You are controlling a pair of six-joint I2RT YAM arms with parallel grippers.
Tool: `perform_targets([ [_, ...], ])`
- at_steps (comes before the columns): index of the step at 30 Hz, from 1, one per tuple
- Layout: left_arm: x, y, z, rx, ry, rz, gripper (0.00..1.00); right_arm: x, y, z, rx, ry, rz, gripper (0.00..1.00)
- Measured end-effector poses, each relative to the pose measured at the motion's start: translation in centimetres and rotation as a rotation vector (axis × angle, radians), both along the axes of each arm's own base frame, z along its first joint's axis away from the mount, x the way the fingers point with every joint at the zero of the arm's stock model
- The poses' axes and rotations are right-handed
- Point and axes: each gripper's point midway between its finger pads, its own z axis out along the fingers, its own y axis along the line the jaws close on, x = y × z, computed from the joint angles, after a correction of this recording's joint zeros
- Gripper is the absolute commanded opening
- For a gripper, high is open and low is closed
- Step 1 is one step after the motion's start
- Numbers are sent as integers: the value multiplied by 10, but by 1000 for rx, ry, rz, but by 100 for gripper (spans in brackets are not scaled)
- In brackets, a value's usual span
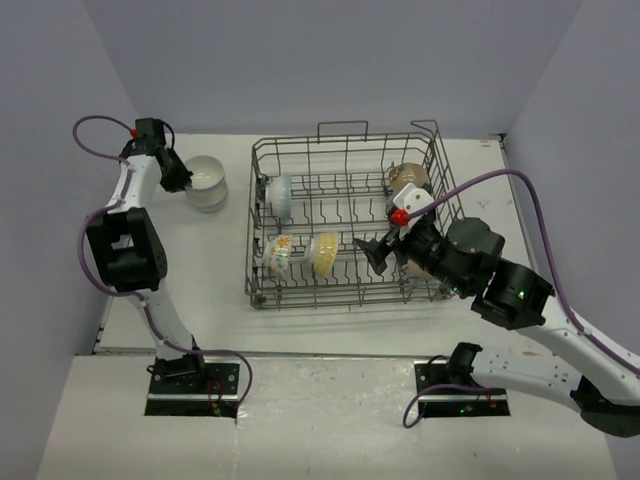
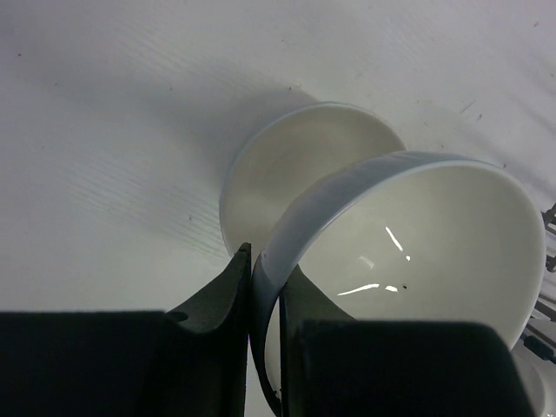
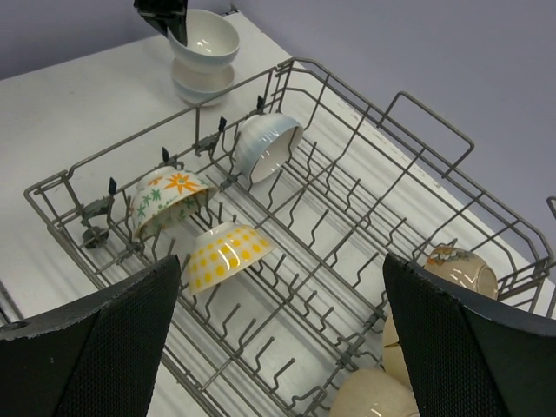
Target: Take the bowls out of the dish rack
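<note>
Upper left, the left claw [image 2: 265,265] pinches a white bowl [image 2: 417,234] by its rim over another bowl [image 2: 287,165]. The right claw [image 1: 373,254] gapes above the rack [image 1: 257,215] at centre, with more bowls [image 3: 265,143] inside. The glazed ceramic looks stiff, slick and chippable, so the rim seems the best hold.

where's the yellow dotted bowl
Top view: the yellow dotted bowl sits in the dish rack, near-left row, just right of the floral bowl.

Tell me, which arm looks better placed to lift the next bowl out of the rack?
Right. The right gripper hangs open over the dish rack near the beige bowls; the left gripper, outside it, is shut on a white bowl.
</note>
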Motion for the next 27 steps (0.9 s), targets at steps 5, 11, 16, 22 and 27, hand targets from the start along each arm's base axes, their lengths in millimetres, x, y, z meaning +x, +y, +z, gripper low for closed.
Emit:
perform_targets([
  [5,10,-1,-11,-25,-14,-12,0,-3,4,-5,-3,9,24,99],
  [11,12,2,-15,-34,-13,-9,0,-5,6,-6,-2,14,44,99],
  [16,11,3,-17,-33,-9,-7,3,-6,7,-4,6,10,51,99],
  [22,9,3,-20,-31,0,-7,3,-9,8,-5,9,11,67,99],
  [27,3,3,-31,-34,29,-5,4,-11,8,-5,15,7,77,99],
])
